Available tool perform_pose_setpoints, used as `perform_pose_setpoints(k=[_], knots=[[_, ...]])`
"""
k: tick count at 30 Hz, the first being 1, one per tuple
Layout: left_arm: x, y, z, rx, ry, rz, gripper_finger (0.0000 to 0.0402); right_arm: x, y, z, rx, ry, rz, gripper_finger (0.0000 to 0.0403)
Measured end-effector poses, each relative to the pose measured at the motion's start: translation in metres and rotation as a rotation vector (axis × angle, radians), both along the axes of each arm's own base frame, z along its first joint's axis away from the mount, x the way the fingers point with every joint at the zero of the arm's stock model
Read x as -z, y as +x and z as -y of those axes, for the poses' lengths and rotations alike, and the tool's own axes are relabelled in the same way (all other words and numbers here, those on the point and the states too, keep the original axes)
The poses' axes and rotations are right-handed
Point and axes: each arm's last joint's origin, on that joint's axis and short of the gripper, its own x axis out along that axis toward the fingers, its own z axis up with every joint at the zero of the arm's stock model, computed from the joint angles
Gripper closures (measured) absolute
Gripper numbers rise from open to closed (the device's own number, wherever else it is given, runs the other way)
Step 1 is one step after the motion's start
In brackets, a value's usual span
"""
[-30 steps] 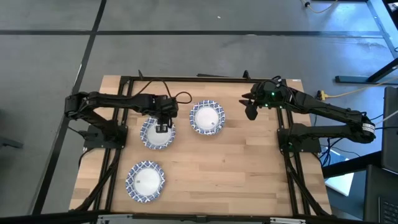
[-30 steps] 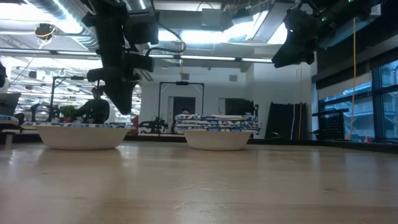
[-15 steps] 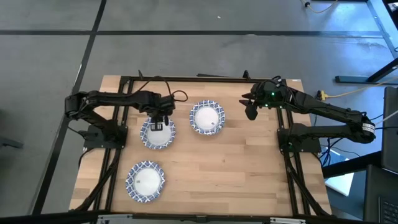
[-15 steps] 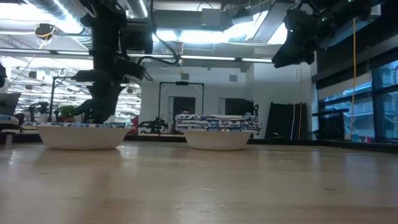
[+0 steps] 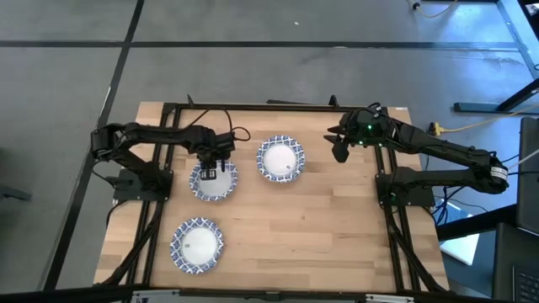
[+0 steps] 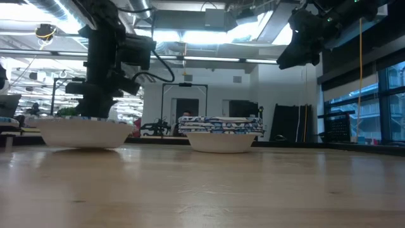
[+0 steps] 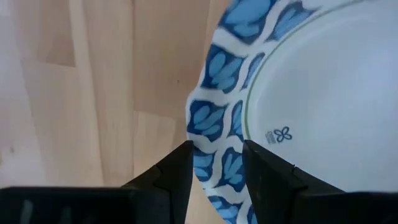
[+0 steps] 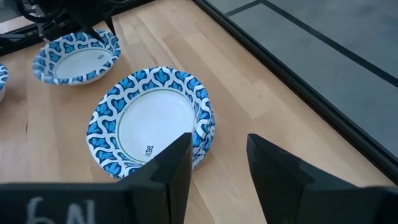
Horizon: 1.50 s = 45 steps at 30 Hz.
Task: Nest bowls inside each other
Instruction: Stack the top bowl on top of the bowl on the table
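Observation:
Three bowl spots show in the high view: a single blue-and-white bowl (image 5: 213, 180) at middle left, a stack of several nested bowls (image 5: 280, 160) right of it, and a single bowl (image 5: 197, 244) near the near-left corner. My left gripper (image 5: 210, 163) is down on the far-left rim of the middle-left bowl (image 6: 82, 133) and not yet shut on it. My right gripper (image 5: 339, 150) hangs open in the air, right of the stack (image 8: 149, 124) and well above the table (image 6: 300, 44). My left gripper is open astride the middle-left bowl's patterned rim (image 7: 214, 155), on the bowl's far-left side. It straddles the rim with one finger (image 7: 267, 180) over the white inside and one finger (image 7: 177, 180) outside above the table. It comes from above, pointing down. The bowl sits slightly tilted, just off or barely on the table.
The wooden table (image 5: 337, 236) has bare board on its right and near-right parts. Black frame rails run along both sides (image 5: 396, 244) and the far edge. The stack (image 6: 221, 133) stands about a bowl's width to the right of the middle-left bowl.
My left gripper has moved from over the bowl's middle toward the table's left edge and down onto the bowl's rim, not yet taking hold. The bowl now sits a little higher and tilted in the low view. My right arm has kept still.

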Motion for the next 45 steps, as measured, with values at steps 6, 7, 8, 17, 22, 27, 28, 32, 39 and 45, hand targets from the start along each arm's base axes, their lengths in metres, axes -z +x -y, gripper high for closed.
perform_pose_setpoints(k=[6,7,8,17,22,27,28,32,39,45], knots=[[0.005,-0.002,0.001,-0.005,-0.004,-0.003,0.0269,0.000,0.000,0.000,-0.001,-0.001,0.000,0.0249],[0.005,-0.002,0.001,-0.009,-0.003,-0.001,0.0269,0.000,0.000,0.000,-0.001,-0.002,-0.001,0.0249],[0.005,-0.002,0.001,-0.013,-0.003,0.002,0.0269,0.000,0.000,0.000,-0.001,-0.002,-0.001,0.0249],[0.004,-0.002,0.000,-0.014,0.028,-0.008,0.0269,0.000,0.000,0.000,-0.002,-0.002,-0.001,0.0249],[0.004,-0.002,0.000,0.004,0.036,-0.015,0.0269,0.000,0.000,0.000,-0.002,-0.002,-0.001,0.0249],[0.004,-0.001,-0.001,-0.037,0.044,0.002,0.0269,0.000,0.000,0.000,-0.002,-0.003,-0.001,0.0249],[0.004,-0.001,-0.001,-0.042,0.047,0.009,0.0269,0.000,0.000,0.000,-0.002,-0.003,-0.001,0.0249],[0.004,0.001,-0.001,-0.047,0.051,0.023,0.0269,0.000,0.000,0.000,-0.003,-0.005,-0.002,0.0249],[0.004,0.001,-0.004,-0.109,0.061,0.046,0.0269,0.000,0.000,0.000,-0.012,-0.018,-0.008,0.0249],[0.004,0.000,-0.011,-0.145,0.075,0.067,0.0269,0.000,0.000,0.000,-0.013,-0.020,-0.009,0.0249]])
